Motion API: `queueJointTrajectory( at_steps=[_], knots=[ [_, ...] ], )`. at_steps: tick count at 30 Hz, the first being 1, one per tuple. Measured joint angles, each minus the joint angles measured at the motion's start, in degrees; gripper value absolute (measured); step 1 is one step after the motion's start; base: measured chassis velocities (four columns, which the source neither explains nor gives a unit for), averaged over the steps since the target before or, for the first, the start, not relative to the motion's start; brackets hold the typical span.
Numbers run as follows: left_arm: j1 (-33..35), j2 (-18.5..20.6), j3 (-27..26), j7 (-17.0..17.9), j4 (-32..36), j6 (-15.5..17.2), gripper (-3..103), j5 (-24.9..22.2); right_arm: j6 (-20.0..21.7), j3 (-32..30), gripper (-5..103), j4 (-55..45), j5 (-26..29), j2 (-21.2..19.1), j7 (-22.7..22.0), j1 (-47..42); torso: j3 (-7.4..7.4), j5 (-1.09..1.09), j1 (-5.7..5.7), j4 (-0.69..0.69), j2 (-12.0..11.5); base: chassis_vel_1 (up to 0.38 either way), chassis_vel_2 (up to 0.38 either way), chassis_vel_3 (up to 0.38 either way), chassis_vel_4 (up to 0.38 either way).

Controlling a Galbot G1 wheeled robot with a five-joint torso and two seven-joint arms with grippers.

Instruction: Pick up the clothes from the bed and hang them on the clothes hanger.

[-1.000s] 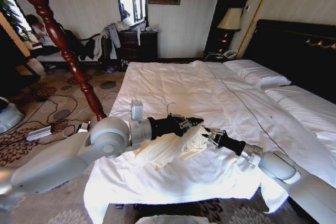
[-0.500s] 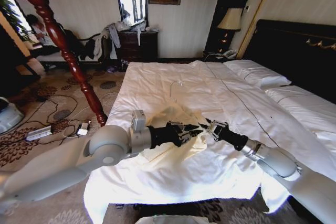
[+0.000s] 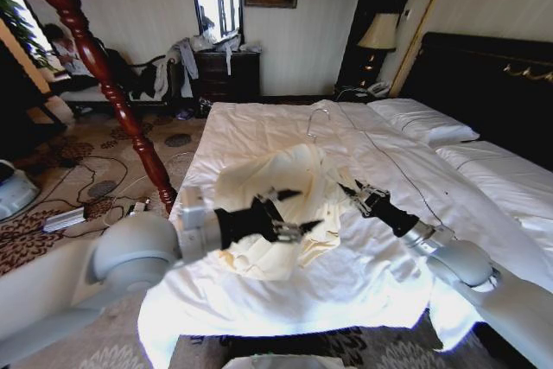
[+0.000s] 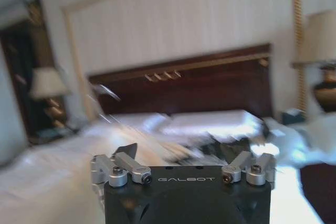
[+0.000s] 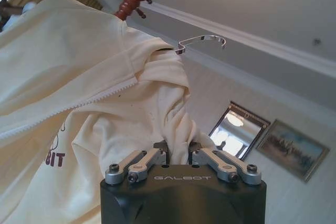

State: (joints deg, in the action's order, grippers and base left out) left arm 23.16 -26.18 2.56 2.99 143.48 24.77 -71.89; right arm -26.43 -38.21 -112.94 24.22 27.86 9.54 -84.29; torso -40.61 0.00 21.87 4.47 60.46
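Observation:
The clothes (image 3: 281, 181), a cream shirt, hang bunched above the white bed (image 3: 259, 127). My right gripper (image 3: 350, 189) is shut on the fabric at the shirt's right side. In the right wrist view the gripper (image 5: 177, 153) pinches a fold of the shirt (image 5: 79, 93). The clothes hanger's silver hook (image 5: 205, 39) sticks out of the collar, and its black body is hidden inside. The hook (image 3: 315, 118) points up above the shirt. My left gripper (image 3: 302, 209) is open just in front of the shirt's lower part, holding nothing. Its spread fingers (image 4: 126, 153) face the headboard.
A red-brown wooden coat stand (image 3: 112, 92) rises left of the bed. Cables and a power strip (image 3: 65, 218) lie on the carpet. A dresser with draped garments (image 3: 225, 75) stands at the back. The dark headboard (image 3: 492, 84) and a lamp (image 3: 378, 32) are on the right.
The shirt has risen off the bed with the right gripper, and the hook now points up. The left gripper has pulled back toward me and stands open.

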Motion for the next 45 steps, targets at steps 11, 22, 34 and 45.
queueJointTrajectory(
  at_steps=[11, 22, 34, 45],
  knots=[
    [1.4, 7.7, -2.1, 0.8, -1.3, 1.8, 100, -2.8, -5.4, -0.6, 15, -1.5, -13.8, 1.9, 0.7, -0.3, 0.00, -0.01, 0.00, 0.00, 0.0, 0.000, 0.000, 0.000, 0.000],
    [0.7, 3.3, 7.0, 4.2, -4.9, 6.9, 100, -7.6, -8.3, -1.2, 15, -2.2, -17.4, 3.3, 1.4, 0.0, 0.00, 0.00, 0.00, 0.00, 0.0, 0.000, 0.000, 0.000, 0.000],
    [-0.2, -0.9, 14.1, 2.2, -8.4, 7.3, 76, -6.8, -9.2, -0.5, 16, -2.0, -18.1, 3.4, 2.7, 0.5, -0.01, 0.00, 0.00, -0.02, 0.0, 0.000, 0.000, 0.000, 0.000],
    [-0.8, -2.1, 15.6, -2.3, -11.0, 6.0, 38, -4.6, -9.4, -0.3, 10, -2.0, -14.7, 2.9, 3.4, 0.6, 0.00, -0.01, 0.00, -0.01, 0.0, 0.000, 0.000, 0.000, 0.000]
  ],
)
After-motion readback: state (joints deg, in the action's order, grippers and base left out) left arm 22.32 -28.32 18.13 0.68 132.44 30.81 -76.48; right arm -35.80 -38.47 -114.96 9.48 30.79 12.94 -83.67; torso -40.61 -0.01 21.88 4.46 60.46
